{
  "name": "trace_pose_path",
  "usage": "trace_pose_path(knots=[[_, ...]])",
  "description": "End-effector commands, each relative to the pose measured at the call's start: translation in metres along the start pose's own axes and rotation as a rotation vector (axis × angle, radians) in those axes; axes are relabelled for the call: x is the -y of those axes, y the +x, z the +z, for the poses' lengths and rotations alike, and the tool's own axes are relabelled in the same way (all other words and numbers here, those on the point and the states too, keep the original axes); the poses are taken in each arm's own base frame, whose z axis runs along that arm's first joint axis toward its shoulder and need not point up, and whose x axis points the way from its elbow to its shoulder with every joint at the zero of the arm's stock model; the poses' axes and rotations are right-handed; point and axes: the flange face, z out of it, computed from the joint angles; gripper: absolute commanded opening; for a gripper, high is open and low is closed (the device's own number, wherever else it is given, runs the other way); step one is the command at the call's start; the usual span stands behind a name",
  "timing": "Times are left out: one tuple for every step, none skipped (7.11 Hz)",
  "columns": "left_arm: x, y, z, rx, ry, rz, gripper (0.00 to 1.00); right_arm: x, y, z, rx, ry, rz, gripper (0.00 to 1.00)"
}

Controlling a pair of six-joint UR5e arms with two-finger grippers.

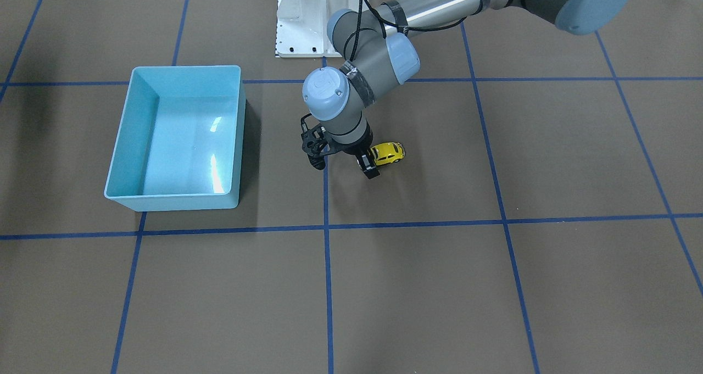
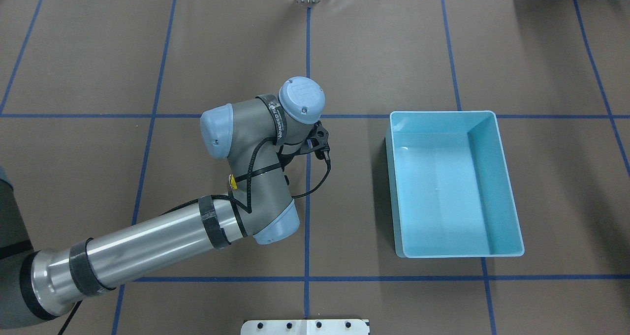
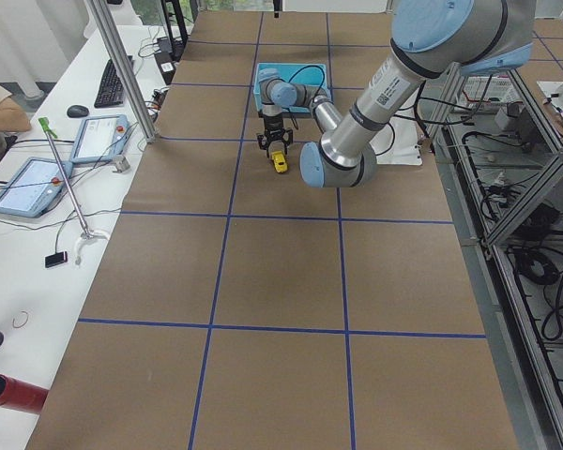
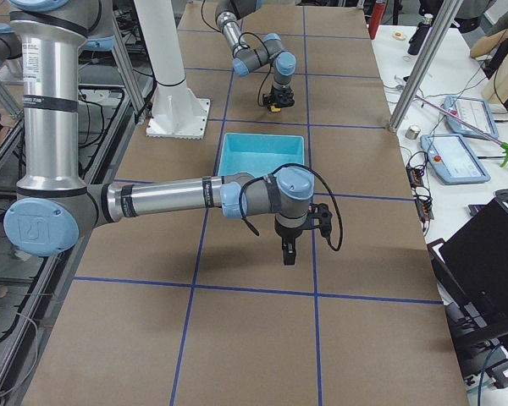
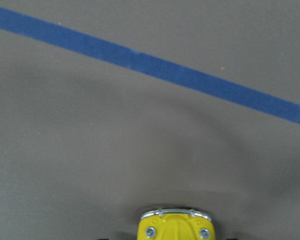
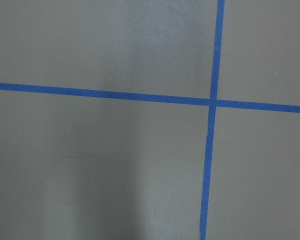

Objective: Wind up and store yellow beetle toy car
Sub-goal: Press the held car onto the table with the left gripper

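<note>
One tiny bright-yellow Beetle-shaped toy car on brown table, just beside left two-finger gripper — jaws seemingly spread; right gripper impossible to read. Likely light, hard, slick, free-rolling — best pinched across the doors.

I see a brown table gridded with blue tape lines, a white mounting plate, and tablets on a side desk.

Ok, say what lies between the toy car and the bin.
Front-facing view: the left hand, open beside the yellow beetle toy car, and a blue tape line.
</note>
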Motion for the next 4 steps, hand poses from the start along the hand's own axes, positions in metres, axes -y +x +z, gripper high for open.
trace_pose_path(knots=[[-0.001,0.002,-0.008,-0.003,0.020,0.007,0.13,-0.001,0.001,0.000,-0.001,-0.001,0.001,1.00],[-0.004,0.006,-0.024,0.006,0.053,0.016,0.06,-0.001,0.001,0.000,-0.001,-0.001,0.001,1.00],[-0.016,0.011,-0.040,0.020,0.094,0.036,0.04,0.000,0.000,0.000,-0.001,0.000,0.000,1.00],[-0.029,0.014,-0.050,0.032,0.122,0.042,0.04,0.000,0.000,0.000,-0.001,0.000,0.001,1.00]])
